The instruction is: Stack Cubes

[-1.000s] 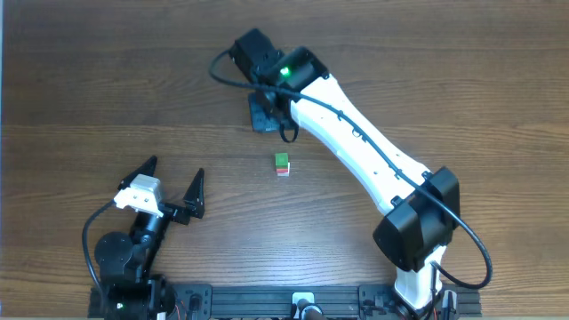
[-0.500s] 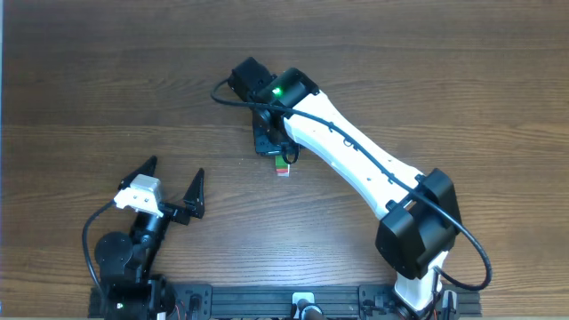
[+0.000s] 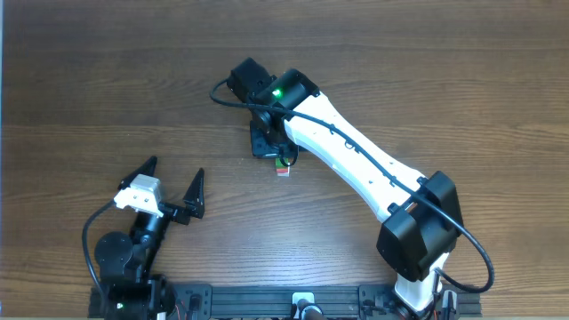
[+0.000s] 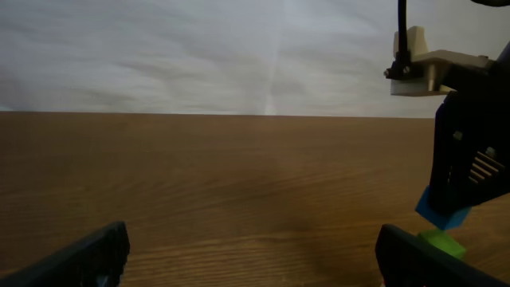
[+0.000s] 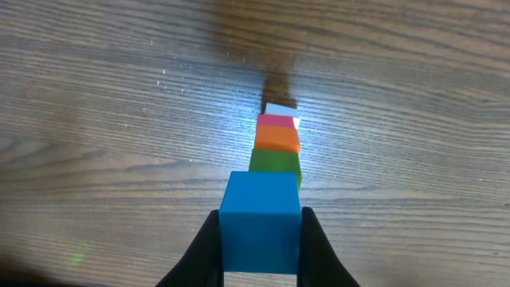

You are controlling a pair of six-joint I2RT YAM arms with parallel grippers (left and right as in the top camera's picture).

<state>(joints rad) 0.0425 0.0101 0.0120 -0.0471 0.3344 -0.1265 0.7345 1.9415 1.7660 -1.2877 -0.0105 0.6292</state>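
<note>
The right gripper [image 5: 260,243] was clamped on a small blue plastic cube [image 5: 260,215], holding it just above a short stack of cubes near the centre of the top view, on a dark wooden table [image 3: 89,80]. The stack's top green cube [image 5: 276,163] sat over an orange cube [image 5: 277,139] and a pink cube [image 5: 276,120]. The blue cube looked slightly offset and tilted, so it likely needed squaring over the green cube, then a gentle lowering before release. The left gripper [image 3: 176,167] rested at lower left, jaws apart.
</note>
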